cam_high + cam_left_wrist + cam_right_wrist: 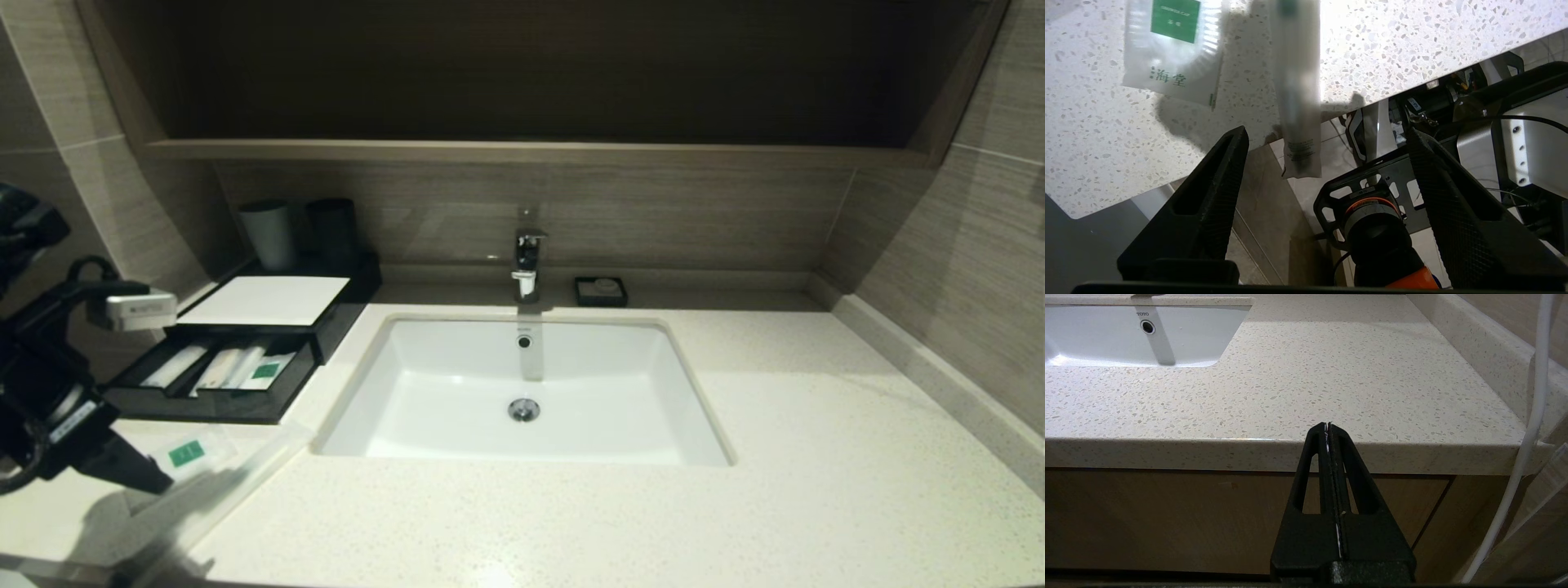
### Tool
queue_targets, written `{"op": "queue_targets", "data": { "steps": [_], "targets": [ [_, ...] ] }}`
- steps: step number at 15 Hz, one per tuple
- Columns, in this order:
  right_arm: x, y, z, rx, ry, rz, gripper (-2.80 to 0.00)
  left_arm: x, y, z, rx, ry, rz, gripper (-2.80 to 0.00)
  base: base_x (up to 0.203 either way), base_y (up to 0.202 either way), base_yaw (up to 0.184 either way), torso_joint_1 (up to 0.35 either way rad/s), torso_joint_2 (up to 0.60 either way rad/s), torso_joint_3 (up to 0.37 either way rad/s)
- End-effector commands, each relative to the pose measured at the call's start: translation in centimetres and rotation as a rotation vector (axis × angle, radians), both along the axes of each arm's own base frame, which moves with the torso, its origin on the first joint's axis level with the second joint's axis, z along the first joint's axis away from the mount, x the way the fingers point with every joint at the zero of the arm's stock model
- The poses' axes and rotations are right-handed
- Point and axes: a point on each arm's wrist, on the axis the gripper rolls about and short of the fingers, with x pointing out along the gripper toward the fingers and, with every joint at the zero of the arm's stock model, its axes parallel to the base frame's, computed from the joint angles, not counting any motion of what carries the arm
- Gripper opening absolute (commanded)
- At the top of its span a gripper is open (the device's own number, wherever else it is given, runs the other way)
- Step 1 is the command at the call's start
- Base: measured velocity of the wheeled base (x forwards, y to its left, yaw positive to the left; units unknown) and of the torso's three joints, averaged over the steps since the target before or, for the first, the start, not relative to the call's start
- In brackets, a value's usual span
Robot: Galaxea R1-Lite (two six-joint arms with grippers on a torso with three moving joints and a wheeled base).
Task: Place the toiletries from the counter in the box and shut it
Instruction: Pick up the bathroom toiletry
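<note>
So we've got the left gripper (1327, 139) hanging out at the near-left corner of the counter (816, 457), jaws spread wide with nothing in them; one long thin packet (1296, 90) lies just ahead of the fingers (1224, 171), its end poking out over the counter edge, not gripped; in our head view it's a blurry long clear thing (220, 490) running diagonally near the front edge. Right beside it sits the short flat sachet (1173, 49) with its green square label, flat on the stone, apart from the gripper; we see it from the head too (189, 452), just in front of the box. The box (269, 300) is at the back left next to the sink (522, 392); its drawer (220, 371) is pulled open with some packets already lying inside. Our right gripper (1328, 428) is parked a little above counter height, pointing at the front edge on the right side, fingers pressed together, empty.
</note>
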Motion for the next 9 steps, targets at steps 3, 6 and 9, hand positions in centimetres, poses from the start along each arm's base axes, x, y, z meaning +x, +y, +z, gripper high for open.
{"op": "queue_targets", "data": {
  "steps": [3,6,9],
  "targets": [
    [0.0,0.0,0.0,0.000,0.000,0.000,-2.80,0.6,-0.6,-1.1,0.002,0.009,-0.041,0.00,0.000,0.000,0.000,0.000,0.00,0.000],
    [0.0,0.0,0.0,0.000,0.000,0.000,-2.80,2.0,-0.5,-2.3,0.008,-0.019,-0.049,0.00,0.000,0.000,0.000,0.000,0.00,0.000],
    [0.0,0.0,0.0,0.000,0.000,0.000,-2.80,2.4,-0.7,-2.6,0.024,-0.021,-0.107,0.00,0.000,0.000,0.000,0.000,0.00,0.000]
  ]
}}
